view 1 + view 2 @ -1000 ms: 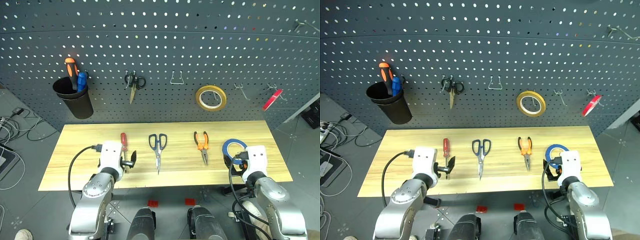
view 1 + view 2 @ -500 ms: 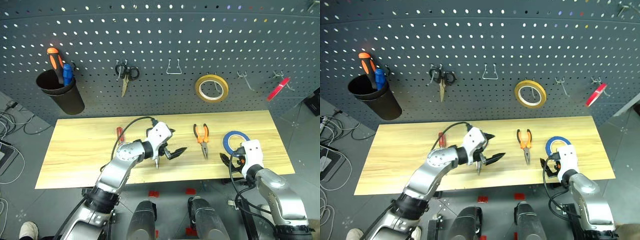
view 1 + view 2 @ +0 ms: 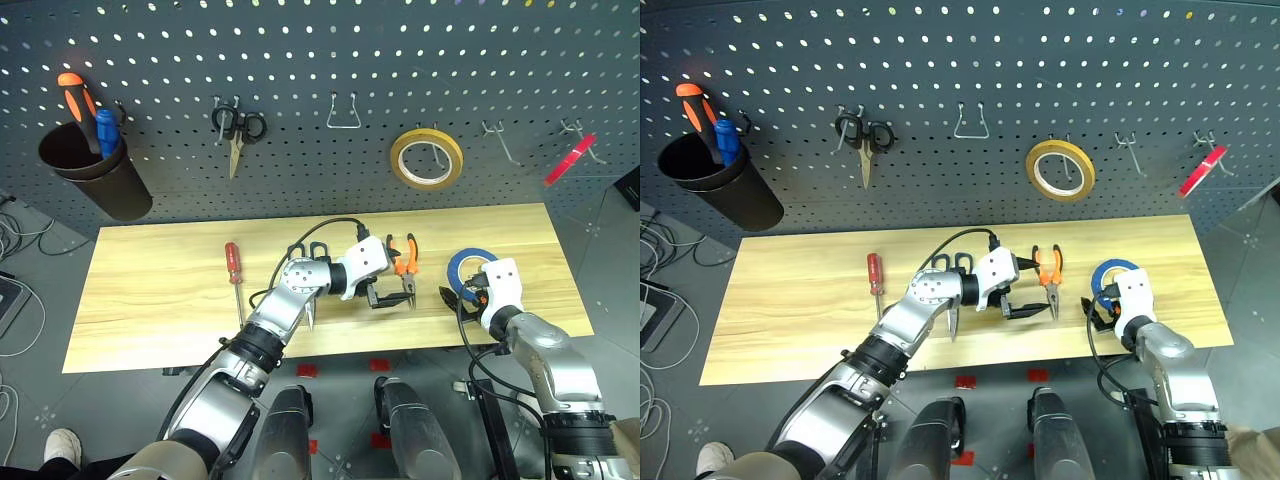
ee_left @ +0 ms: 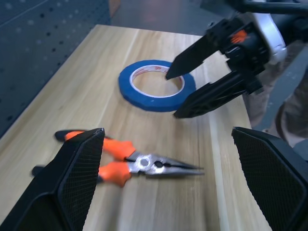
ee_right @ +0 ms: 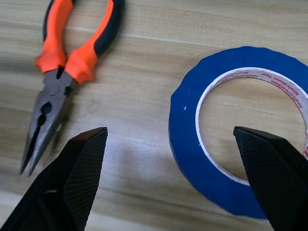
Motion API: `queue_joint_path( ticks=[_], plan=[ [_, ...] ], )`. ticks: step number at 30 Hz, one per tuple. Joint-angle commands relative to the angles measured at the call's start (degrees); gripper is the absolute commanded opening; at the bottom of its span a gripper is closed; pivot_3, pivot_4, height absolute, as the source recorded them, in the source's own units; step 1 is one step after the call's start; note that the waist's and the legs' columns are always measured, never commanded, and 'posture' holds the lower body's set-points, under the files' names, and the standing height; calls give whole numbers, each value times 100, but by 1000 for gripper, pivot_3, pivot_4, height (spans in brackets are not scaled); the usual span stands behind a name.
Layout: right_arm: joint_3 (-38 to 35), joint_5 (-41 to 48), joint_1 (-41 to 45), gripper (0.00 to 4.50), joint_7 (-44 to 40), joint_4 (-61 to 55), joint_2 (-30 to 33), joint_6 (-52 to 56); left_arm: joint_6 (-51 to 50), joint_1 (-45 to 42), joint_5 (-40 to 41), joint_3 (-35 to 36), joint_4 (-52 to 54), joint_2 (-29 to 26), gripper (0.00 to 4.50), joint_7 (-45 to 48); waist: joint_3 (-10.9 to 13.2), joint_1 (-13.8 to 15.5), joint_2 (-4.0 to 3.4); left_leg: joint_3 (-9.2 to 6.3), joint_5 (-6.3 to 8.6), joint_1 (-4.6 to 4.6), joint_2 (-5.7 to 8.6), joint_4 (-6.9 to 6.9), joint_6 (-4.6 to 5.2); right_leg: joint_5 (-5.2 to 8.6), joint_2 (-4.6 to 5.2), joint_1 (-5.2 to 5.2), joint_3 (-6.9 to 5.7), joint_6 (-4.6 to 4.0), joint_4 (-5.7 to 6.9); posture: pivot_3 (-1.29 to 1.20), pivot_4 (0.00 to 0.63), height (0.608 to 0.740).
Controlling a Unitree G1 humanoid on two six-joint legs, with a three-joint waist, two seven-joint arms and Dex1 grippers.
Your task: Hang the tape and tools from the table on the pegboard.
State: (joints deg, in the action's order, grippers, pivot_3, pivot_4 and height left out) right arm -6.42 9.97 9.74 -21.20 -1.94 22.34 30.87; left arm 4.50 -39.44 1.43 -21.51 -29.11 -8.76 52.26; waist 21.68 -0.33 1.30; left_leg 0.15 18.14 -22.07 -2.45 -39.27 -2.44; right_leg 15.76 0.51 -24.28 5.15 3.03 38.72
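On the light wooden table lie a red-handled screwdriver, long scissors partly covered by my left arm, orange-handled pliers and the blue tape ring. My left gripper reaches across to the right and stands open just in front of the pliers' nose, holding nothing. In the left wrist view the pliers lie between its open fingers. My right gripper is open at the tape's near-left edge; the right wrist view has the tape between its fingers. The dark pegboard rises behind.
On the pegboard hang a black cup with orange and blue screwdrivers, small black scissors, a yellow tape roll, a flat red item and bare metal hooks. Cables lie on the floor at the left.
My left arm has swung right, from beside the screwdriver, over the scissors, to the pliers, turning its gripper sideways. My right gripper has edged forward to the tape. The camera has tilted down.
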Motion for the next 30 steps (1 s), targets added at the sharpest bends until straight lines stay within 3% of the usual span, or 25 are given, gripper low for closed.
queue_joint_path(
  ticks=[1,11,14,23,24,30],
  plan=[
    [9,-55,121,4500,-30,281,9,-262,399,-88,-136,-111,-311,172,4469,105,42,0,-1,0,0,0,0,-1,-1,0,0,-1,0,0,2,32,457,740],
    [-17,-3,340,4500,-107,716,18,-394,750,-508,-218,60,-1045,357,4469,162,133,6,2,-1,-5,-87,-2,-69,-9,-2,3,-74,-5,4,36,40,468,740],
    [7,-10,366,3900,-130,761,-3,-476,846,-637,-232,122,-1265,380,4500,150,141,7,0,-1,-4,-88,-2,-68,-8,-2,3,-77,-6,4,35,44,461,740],
    [68,-105,417,864,-124,896,24,-639,911,-631,-229,183,-1242,469,4500,239,141,8,0,-1,-5,-93,-3,-66,-10,-2,3,-82,-6,4,34,49,449,740],
    [70,-119,428,704,-117,919,22,-657,929,-622,-213,192,-1226,477,4500,263,141,8,0,-1,-5,-93,-3,-66,-10,-2,3,-82,-6,4,34,49,445,740],
    [56,-243,319,703,35,819,11,-684,1127,-394,-238,151,-1016,524,4500,245,140,12,-1,-1,-11,-93,-4,-66,-19,-2,4,-82,-5,4,33,44,417,740]
  ],
)
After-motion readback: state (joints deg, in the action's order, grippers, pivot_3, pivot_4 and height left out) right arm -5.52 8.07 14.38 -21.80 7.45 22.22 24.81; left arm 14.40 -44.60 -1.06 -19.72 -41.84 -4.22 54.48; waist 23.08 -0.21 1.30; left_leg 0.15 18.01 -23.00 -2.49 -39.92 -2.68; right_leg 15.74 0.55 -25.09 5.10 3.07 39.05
